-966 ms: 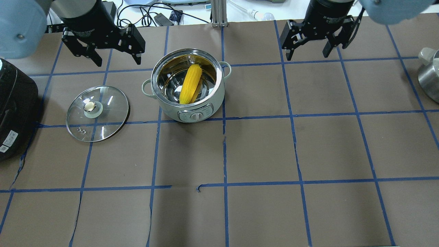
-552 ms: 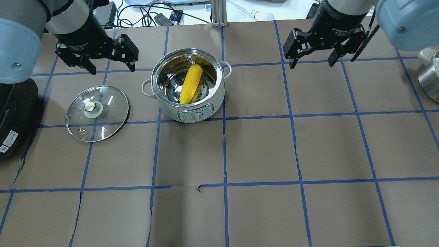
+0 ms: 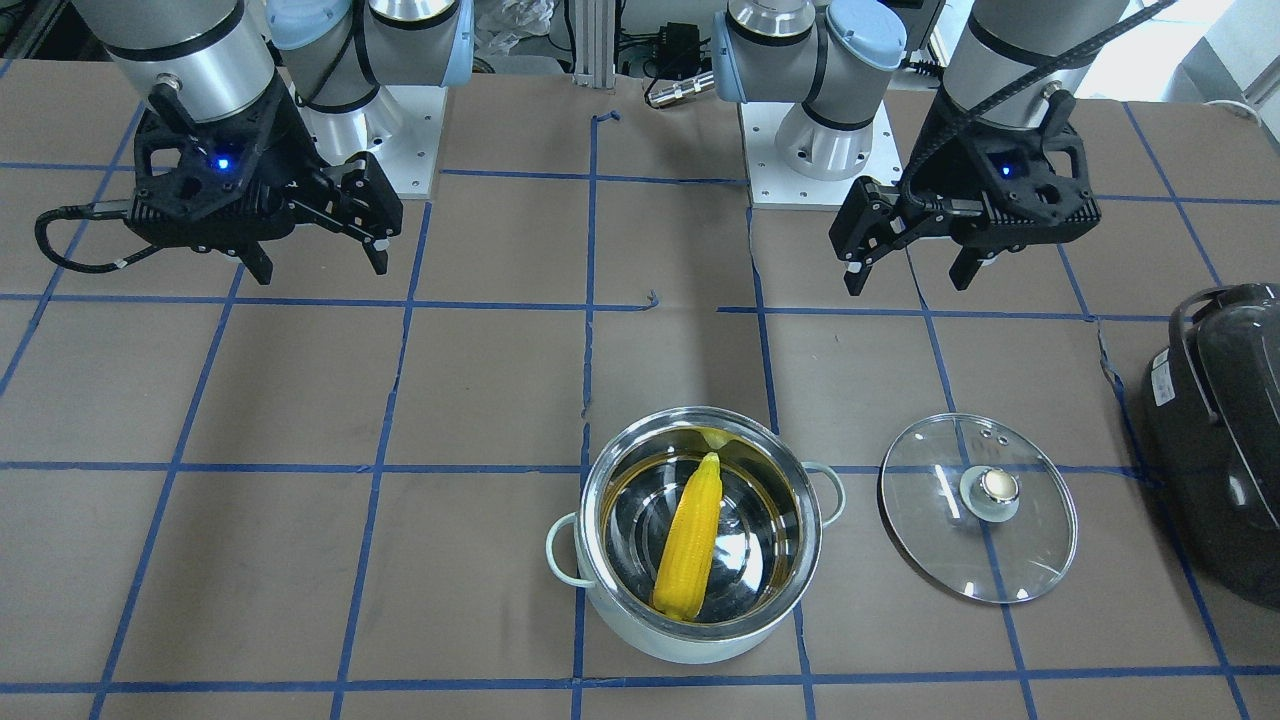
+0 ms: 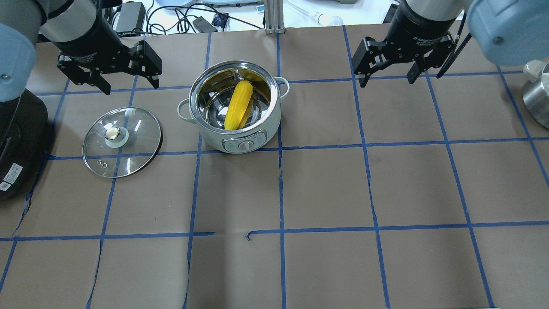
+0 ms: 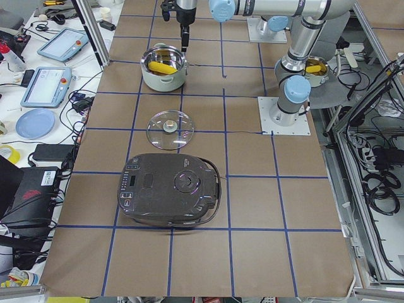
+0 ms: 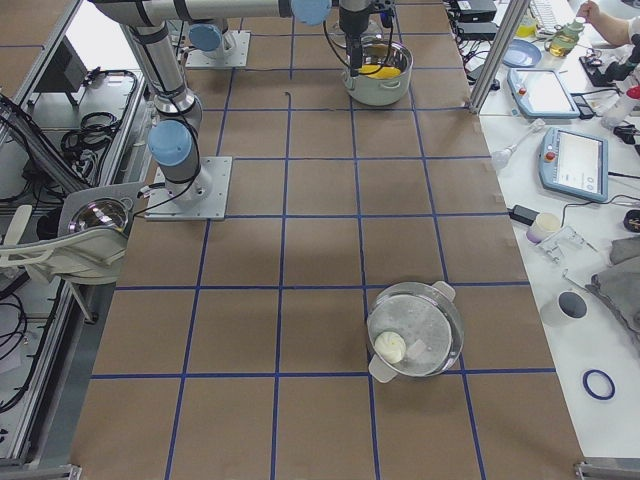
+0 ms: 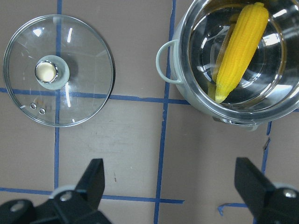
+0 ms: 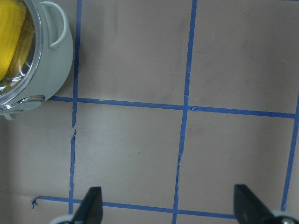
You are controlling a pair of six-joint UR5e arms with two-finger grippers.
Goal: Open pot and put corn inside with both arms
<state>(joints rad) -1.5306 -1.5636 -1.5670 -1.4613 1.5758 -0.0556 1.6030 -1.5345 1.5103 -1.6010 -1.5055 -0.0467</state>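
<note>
Noting handling first. The corn (image 4: 238,105) lies inside the pot (image 4: 214,139), slanted across the steel floor with its tapered tip toward the robot-side edge. We judge it light, stiff and non-fragile; the ribbed kernels should give decent grip. Best hold is prob. across the thick mid-section, not the taper.

The pot sits nearer the operators' edge of the desk, a bit toward the left end. It has a mirror-bright steel interior (likely slick), a matte pale mint shell, a round body and 2 small loop handles. We judge it heavier than the corn and lid; any shift should go via the handles.

The lid (image 4: 133,146) is clear glass w/ a metal rim, so fragile and slippery. It lies flat, knob (image 4: 116,135) up, beside the pot toward the left end, not touching it. The knob is the only sensible hold.

The left gripper (image 4: 131,86) and right gripper (image 4: 388,81) both have fingers spread wide w/ nothing between them. Both hang above the brown paper cover, apart from the pot.

Lid off and corn in, so we judge the task complete.
</note>
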